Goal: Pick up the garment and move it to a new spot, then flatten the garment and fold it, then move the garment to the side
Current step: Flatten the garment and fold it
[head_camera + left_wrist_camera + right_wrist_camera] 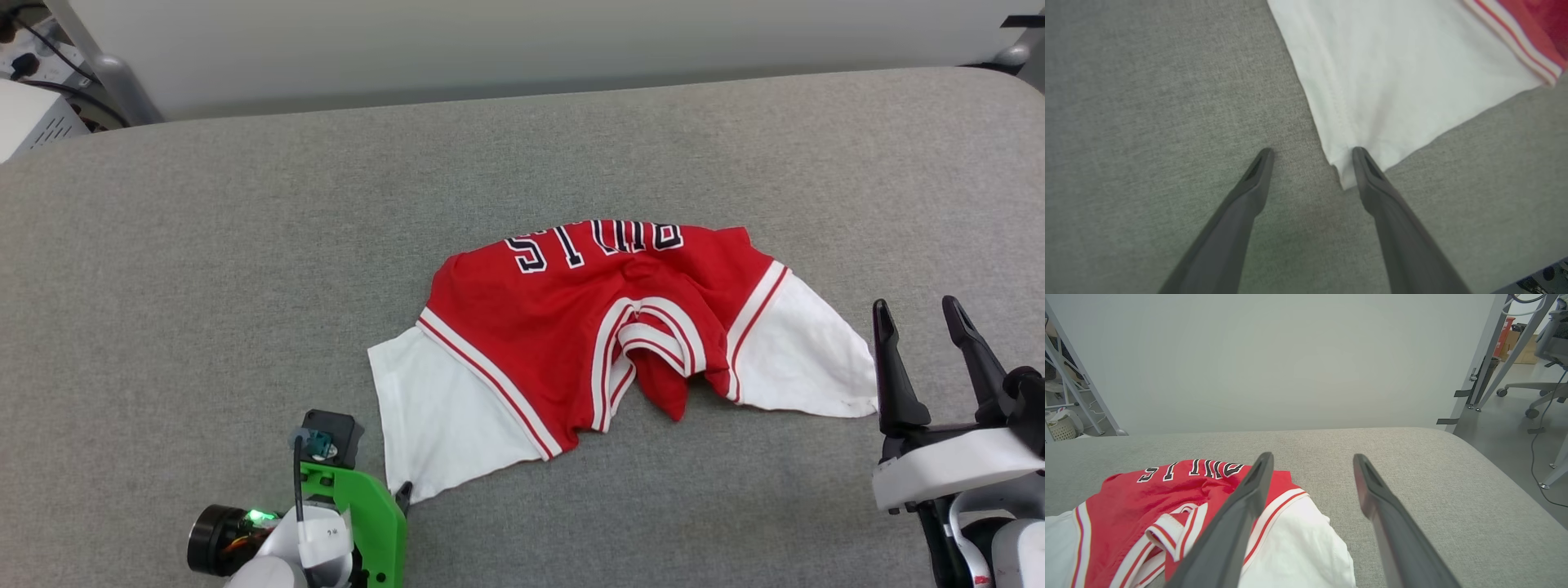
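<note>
The garment, a red jersey T-shirt with white sleeves and navy lettering, lies crumpled on the grey table, its collar toward me. My left gripper points down at the near corner of the left white sleeve. It is open, one finger resting on the sleeve corner and the other on bare table. In the head view the left wrist's green mount sits at that sleeve corner. My right gripper stands open just right of the right white sleeve, holding nothing. The garment lies left of its fingers.
The padded table's far edge meets a pale wall. Metal frame legs and a white box stand at the far left. An office chair and floor cables are off the table's right end.
</note>
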{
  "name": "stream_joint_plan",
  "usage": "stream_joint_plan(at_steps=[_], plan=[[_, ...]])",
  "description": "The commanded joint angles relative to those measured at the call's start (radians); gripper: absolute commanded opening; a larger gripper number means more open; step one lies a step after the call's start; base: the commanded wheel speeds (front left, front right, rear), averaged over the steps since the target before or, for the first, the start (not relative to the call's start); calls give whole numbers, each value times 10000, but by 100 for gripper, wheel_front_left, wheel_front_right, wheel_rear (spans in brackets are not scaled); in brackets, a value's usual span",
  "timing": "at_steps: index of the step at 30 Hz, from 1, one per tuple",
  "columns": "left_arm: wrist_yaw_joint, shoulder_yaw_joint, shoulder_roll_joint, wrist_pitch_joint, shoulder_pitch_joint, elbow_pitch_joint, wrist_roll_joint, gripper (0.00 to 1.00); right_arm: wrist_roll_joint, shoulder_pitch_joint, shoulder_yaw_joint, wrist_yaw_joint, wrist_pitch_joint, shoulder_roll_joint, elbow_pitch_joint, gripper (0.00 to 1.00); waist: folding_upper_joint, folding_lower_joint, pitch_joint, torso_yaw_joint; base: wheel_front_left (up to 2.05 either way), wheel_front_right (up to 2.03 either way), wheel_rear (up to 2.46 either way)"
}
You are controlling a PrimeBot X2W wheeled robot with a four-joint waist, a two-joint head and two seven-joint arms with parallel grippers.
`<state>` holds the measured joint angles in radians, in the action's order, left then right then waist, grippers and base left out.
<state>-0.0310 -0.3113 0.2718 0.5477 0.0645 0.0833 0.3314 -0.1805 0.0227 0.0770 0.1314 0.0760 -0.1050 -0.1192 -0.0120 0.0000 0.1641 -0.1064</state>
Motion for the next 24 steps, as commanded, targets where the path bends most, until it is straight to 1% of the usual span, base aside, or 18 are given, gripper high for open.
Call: stream_joint_plan(at_steps=[1,5,9,11,12,16,18,21,24], plan=[[-14,-15,58,59,75,188,-111,100,-62,145,0,-7,57,26,21,100,120,0,188,-94,0,0,0],[113,-206,32,142,212,652,-120,100,-69,263,-25,-7,147,22,100,100,120,0,345,-129,0,0,0],[391,-579,-99,235,254,1035,-94,99,-45,343,1,-7,186,33,174,100,120,0,451,-120,0,0,0],[501,-730,-205,253,264,1213,-44,38,-18,372,-4,-7,201,41,212,100,120,0,471,-107,0,0,0],[562,-812,-260,280,268,1317,-14,0,-3,378,-3,-7,205,46,229,100,120,0,469,-95,0,0,0],[750,-944,-466,364,277,1628,255,0,48,388,1,-7,197,59,298,100,120,0,416,-45,0,0,0],[732,-901,-490,228,307,1708,299,0,68,384,22,-7,175,54,349,100,120,0,322,-5,0,0,0],[508,-555,-536,-363,337,1696,415,0,81,333,48,-7,110,19,436,100,120,0,86,61,0,0,0],[272,-96,-524,-1318,374,1539,477,0,43,222,118,-7,-134,-68,615,100,120,0,-199,151,0,0,0]])
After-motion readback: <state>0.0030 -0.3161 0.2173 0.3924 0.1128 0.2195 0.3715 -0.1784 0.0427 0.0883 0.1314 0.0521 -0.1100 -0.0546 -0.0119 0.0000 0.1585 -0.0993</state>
